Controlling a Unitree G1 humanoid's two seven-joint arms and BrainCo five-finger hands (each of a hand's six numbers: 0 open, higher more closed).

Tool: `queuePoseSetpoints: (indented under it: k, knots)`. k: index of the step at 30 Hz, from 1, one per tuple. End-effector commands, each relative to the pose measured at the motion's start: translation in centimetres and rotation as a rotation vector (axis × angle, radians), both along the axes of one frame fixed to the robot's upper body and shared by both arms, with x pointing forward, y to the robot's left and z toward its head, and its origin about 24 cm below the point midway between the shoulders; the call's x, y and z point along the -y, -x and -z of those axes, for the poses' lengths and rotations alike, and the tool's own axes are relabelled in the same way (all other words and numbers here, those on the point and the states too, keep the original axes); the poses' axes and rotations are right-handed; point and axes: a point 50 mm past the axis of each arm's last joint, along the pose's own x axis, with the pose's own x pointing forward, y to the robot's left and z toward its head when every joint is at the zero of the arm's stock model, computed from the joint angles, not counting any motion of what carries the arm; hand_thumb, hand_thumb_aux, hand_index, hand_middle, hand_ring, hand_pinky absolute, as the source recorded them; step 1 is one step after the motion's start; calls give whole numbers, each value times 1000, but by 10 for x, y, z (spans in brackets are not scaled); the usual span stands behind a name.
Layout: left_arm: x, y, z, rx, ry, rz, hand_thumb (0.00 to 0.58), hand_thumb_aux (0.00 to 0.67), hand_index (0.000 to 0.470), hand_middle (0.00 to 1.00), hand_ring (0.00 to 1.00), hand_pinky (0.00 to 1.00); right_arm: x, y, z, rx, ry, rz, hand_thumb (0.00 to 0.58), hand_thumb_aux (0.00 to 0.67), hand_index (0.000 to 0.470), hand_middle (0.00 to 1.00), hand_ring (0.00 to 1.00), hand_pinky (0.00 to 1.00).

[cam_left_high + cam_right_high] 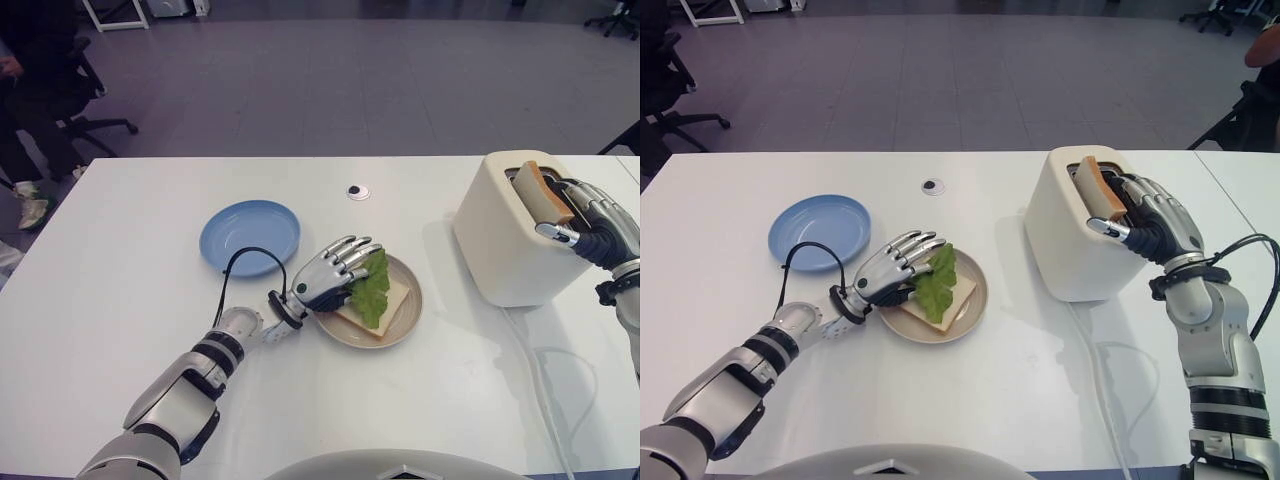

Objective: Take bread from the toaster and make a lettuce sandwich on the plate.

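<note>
A cream toaster (pixel 505 245) stands at the table's right with a bread slice (pixel 541 192) sticking up out of its slot. My right hand (pixel 1145 215) is on top of the toaster, fingers spread open beside that slice. A beige plate (pixel 400 322) in the middle holds another bread slice (pixel 390 302) with a green lettuce leaf (pixel 372 288) lying on it. My left hand (pixel 335 272) rests at the plate's left rim, fingers spread flat and touching the lettuce's edge, holding nothing.
An empty blue plate (pixel 250 236) lies left of the beige one. A small black-and-white disc (pixel 357 191) sits toward the table's back. The toaster's white cable (pixel 540 385) runs along the table to the front right.
</note>
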Motion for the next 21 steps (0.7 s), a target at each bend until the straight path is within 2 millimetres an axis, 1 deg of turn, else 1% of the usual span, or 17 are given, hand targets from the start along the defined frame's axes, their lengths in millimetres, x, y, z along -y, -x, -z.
queuePoseSetpoints:
  k: [1, 2, 6, 7, 8, 9, 11, 12, 16, 21]
  knots:
    - [-9, 1, -11, 3, 35, 15, 87, 53, 37, 0, 0, 0, -9, 2, 18, -90, -12, -61, 512, 441, 310, 0, 0, 0]
    - [-11, 2, -16, 13, 53, 16, 0, 0, 0, 0, 0, 0, -10, 1, 15, -65, -27, -60, 580, 670, 470, 0, 0, 0]
    - [-22, 2, -34, 59, 121, 2, 0, 0, 0, 0, 0, 0, -11, -2, -6, 69, -97, -64, 580, 670, 470, 0, 0, 0]
    - [-25, 3, -38, 64, 138, 2, 0, 0, 0, 0, 0, 0, -11, -2, -12, 104, -112, -67, 580, 670, 470, 71, 71, 71]
    - [-26, 4, -40, 66, 148, 5, 0, 0, 0, 0, 0, 0, -11, -3, -17, 136, -125, -66, 580, 670, 470, 278, 278, 278]
    - [-27, 5, -42, 68, 155, 8, 0, 0, 0, 0, 0, 0, -11, -3, -21, 161, -134, -66, 580, 670, 470, 569, 569, 569]
    - [-27, 7, -45, 67, 170, 17, 0, 0, 0, 0, 0, 0, -11, -3, -29, 211, -147, -66, 580, 670, 470, 949, 949, 949]
    - [-28, 8, -47, 66, 175, 20, 0, 0, 0, 0, 0, 0, -12, -3, -33, 235, -153, -66, 580, 670, 470, 1000, 1000, 1000]
    - [-29, 8, -50, 66, 191, 19, 0, 0, 0, 0, 0, 0, -13, -2, -50, 337, -173, -61, 580, 670, 470, 1000, 1000, 1000]
    - [-35, 8, -55, 66, 243, 8, 0, 0, 0, 0, 0, 0, -18, 4, -79, 522, -222, -88, 580, 670, 470, 1000, 1000, 1000]
